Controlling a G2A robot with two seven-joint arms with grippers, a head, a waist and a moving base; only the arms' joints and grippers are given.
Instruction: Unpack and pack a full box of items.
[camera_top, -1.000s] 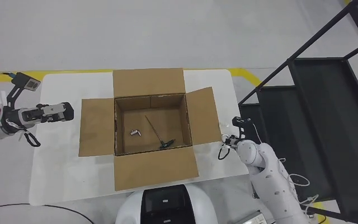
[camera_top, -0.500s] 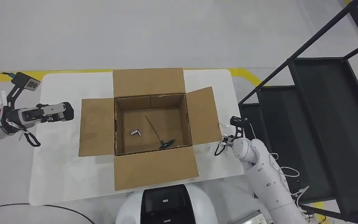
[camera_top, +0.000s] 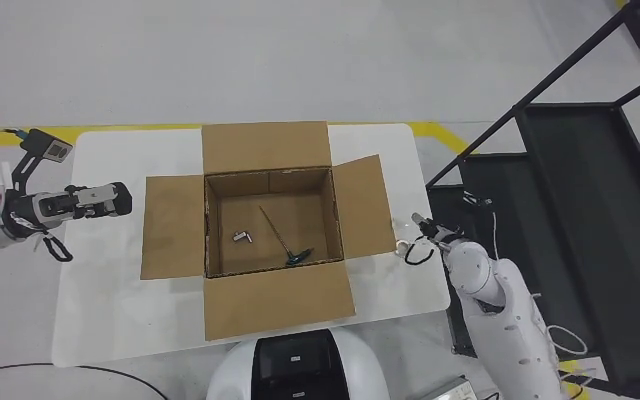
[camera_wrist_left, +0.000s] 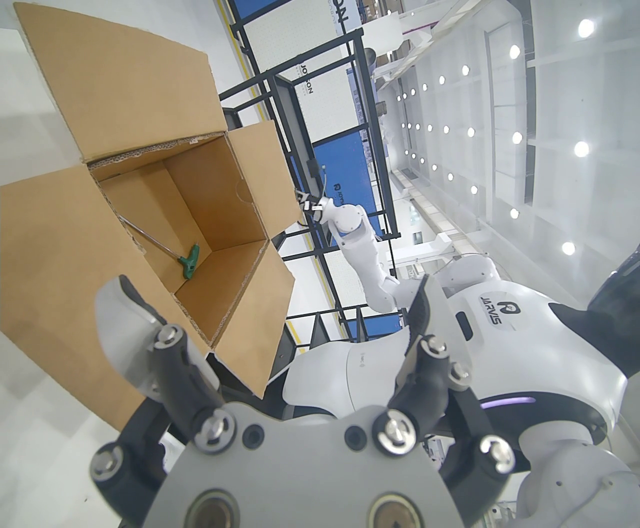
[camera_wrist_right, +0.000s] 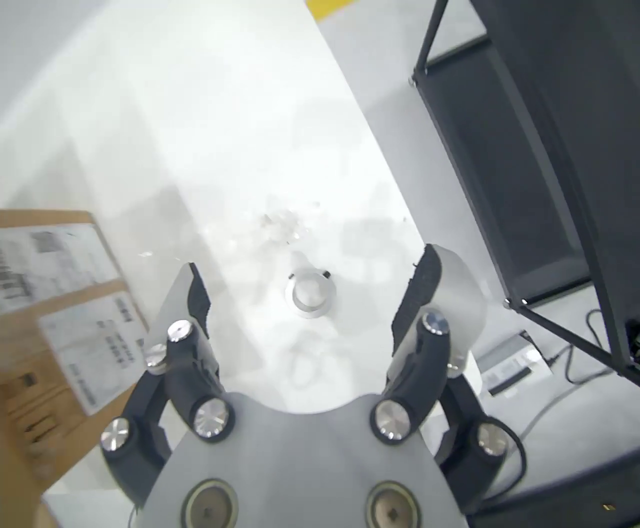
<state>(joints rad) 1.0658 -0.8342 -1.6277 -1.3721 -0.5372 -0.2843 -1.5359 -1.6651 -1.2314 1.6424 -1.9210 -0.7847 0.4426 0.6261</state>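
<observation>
Cardboard box (camera_top: 268, 148) stands open at the middle of a white table (camera_top: 110, 300), with all four flaps folded outward. On its floor lie two items. A long T-handled key (camera_top: 285, 238) with a green grip slants toward the near right corner. A small metal part (camera_top: 243, 238) lies just to its left, and the two do not touch.

The left gripper (camera_top: 122, 200) hangs over the table's left side, level with the box's left flap and pointing toward it. Its fingers are spread wide and hold nothing. In the left wrist view, the green grip rests against the box floor close to a corner.

The right gripper (camera_top: 412, 238) hangs over the table's right edge, just past the right flap. Its fingers are also spread wide and are empty. In the right wrist view, a small metal ring (camera_wrist_right: 310, 292) lies flat on the bare tabletop beyond the gripper, in line with the gap between the fingers and touching neither. White paper labels (camera_wrist_right: 85, 320) cover the side of the box nearest that arm.

A black metal rack (camera_top: 560, 180) stands on the floor to the right of the table. A yellow floor stripe (camera_top: 440, 130) runs behind the table's far edge.
</observation>
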